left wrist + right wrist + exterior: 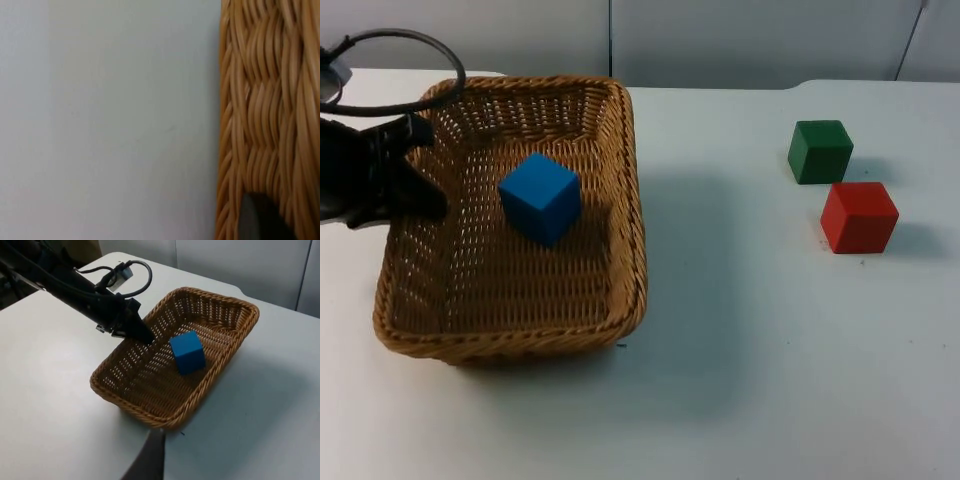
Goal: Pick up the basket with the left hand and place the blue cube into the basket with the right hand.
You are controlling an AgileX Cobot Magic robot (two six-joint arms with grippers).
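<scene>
The wicker basket [632,210] is at the table's left, and a broad shadow falls on the table to its right. The blue cube [540,197] lies inside it, tilted on the woven floor near the middle. My left gripper [418,185] is shut on the basket's left rim, one finger reaching inside. Up close, the left wrist view has the basket wall [260,125] with a black fingertip [257,220] against it. In the right wrist view I see the basket [165,420], the blue cube [187,352] and the left gripper [137,332]. My right gripper [150,460] is drawn back from the basket's near end.
A green cube [820,151] and a red cube [859,217] stand close together on the white table [740,340] at the right. The grey partition wall [720,40] closes off the table's far edge.
</scene>
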